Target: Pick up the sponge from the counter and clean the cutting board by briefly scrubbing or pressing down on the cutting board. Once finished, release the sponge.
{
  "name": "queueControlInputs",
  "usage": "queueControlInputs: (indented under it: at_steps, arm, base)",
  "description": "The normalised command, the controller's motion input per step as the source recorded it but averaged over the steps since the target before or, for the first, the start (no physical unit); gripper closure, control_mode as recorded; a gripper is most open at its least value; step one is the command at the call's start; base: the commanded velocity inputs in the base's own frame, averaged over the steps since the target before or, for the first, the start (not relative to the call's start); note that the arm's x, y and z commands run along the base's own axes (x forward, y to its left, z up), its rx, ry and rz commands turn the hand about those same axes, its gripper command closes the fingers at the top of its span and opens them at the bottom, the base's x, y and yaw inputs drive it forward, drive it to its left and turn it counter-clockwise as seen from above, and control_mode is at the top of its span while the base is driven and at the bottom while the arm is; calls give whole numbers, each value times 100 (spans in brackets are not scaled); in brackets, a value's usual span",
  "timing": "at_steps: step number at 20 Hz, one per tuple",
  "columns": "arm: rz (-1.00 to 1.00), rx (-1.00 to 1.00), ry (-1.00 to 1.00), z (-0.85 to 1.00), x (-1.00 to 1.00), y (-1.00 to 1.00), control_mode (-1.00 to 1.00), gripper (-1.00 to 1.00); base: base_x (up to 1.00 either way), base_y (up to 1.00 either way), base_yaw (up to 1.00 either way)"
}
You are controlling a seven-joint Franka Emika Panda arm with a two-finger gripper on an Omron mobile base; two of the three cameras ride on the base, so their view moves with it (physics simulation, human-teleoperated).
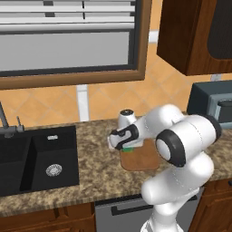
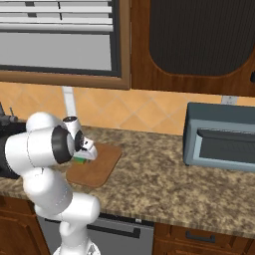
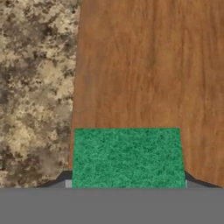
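seen from the hand: green sponge (image 3: 127,157) clamped between the two finger tips (image 3: 191,179), one dark tip at each side of it, held over the near left part of the reddish wooden board (image 3: 148,65), close to its left edge. speckled counter (image 3: 35,87) alongside that edge. from the base views: gripper (image 1: 128,146) low over the board's back left corner, sliver of green under it. black sink (image 1: 38,158) set in the counter well to the left. grey oven (image 2: 221,134) far right, by the tiled wall. window above the sink; dark cabinet above the oven.
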Motion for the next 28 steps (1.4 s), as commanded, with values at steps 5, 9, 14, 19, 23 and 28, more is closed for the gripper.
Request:
queueControlInputs:
  at_steps: [5,9,14,19,23,28]
  arm:
    - [7,1,0,-16,-94,-17,-100,100]
    - [3,0,9,-63,-69,-1,-100,100]
    - [4,-1,17,-75,-67,0,-100,100]
    - [7,-6,8,-70,-100,0,-100,100]
    - [5,-1,2,-58,-96,0,-100,100]
    - [1,-3,17,-61,-69,-5,-100,100]
  base:
    - [0,0,0]
    - [0,0,0]
    - [0,0,0]
    - [0,0,0]
    - [0,0,0]
    - [0,0,0]
